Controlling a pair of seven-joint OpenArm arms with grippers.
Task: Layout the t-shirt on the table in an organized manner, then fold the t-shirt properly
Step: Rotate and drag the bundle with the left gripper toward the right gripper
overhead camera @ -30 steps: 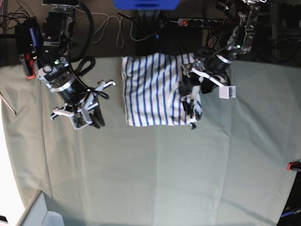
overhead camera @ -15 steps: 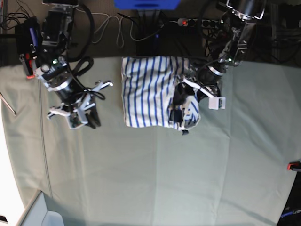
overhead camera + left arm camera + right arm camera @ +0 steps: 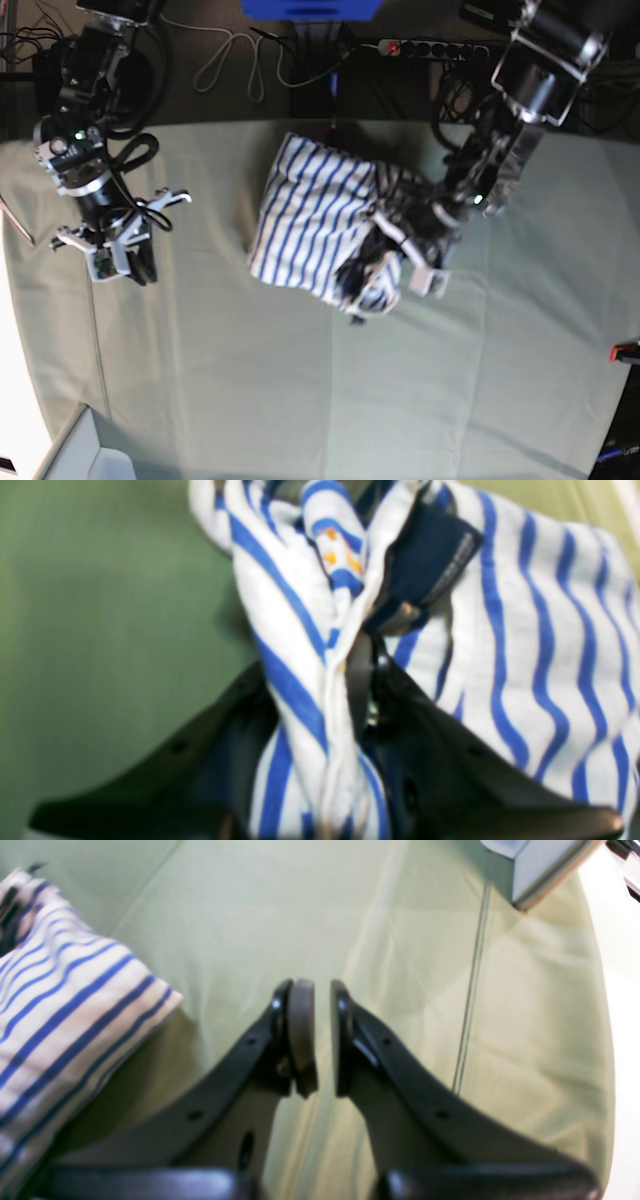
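The t-shirt (image 3: pixel 310 220), white with blue stripes, lies as a folded bundle on the table (image 3: pixel 300 400), skewed and rumpled at its near right corner. My left gripper (image 3: pixel 368 278) is shut on that corner. In the left wrist view, bunched striped fabric (image 3: pixel 295 690) is pinched between the black fingers of the left gripper (image 3: pixel 350 650), with a dark tag (image 3: pixel 430 565) just beyond. My right gripper (image 3: pixel 130 268) hangs over bare cloth well left of the shirt. The right gripper (image 3: pixel 323 1005) is shut with nothing in it, and the shirt's edge (image 3: pixel 60 1005) lies to its right.
A grey box (image 3: pixel 85 455) sits at the near left corner, also seen as a grey box (image 3: pixel 540 865) in the right wrist view. A red clamp (image 3: pixel 625 351) marks the right edge. A power strip (image 3: pixel 430 47) and cables lie behind the table.
My left gripper has shut on the shirt's right corner and dragged it forward and left, skewing the bundle. The right arm has drawn away to the left.
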